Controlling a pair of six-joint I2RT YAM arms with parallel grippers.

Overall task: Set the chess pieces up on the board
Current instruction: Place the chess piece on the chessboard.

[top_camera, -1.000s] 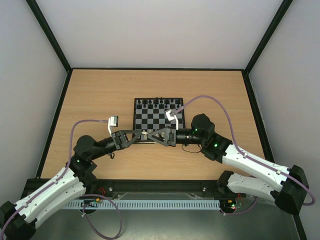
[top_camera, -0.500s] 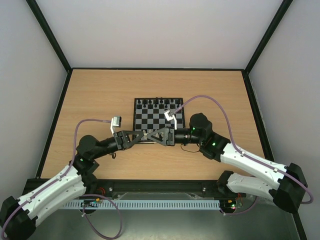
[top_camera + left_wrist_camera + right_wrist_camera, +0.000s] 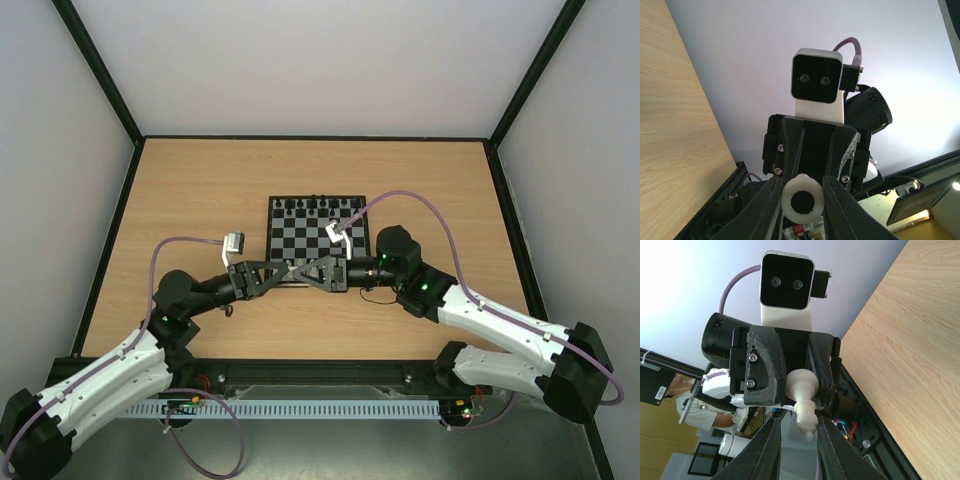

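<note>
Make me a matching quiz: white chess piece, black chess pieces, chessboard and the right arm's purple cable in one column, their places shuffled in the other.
Things:
1 white chess piece
2 black chess pieces
3 chessboard
4 right arm's purple cable

Places:
A on the board's far row
B gripped by the left end effector
C arching over the right arm
D middle of the wooden table

Pairs: 1-B, 2-A, 3-D, 4-C.

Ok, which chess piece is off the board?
The cream-white piece, gripped in the air by the left tool, facing the right tool; the black pieces stand on the board's far row.
</note>
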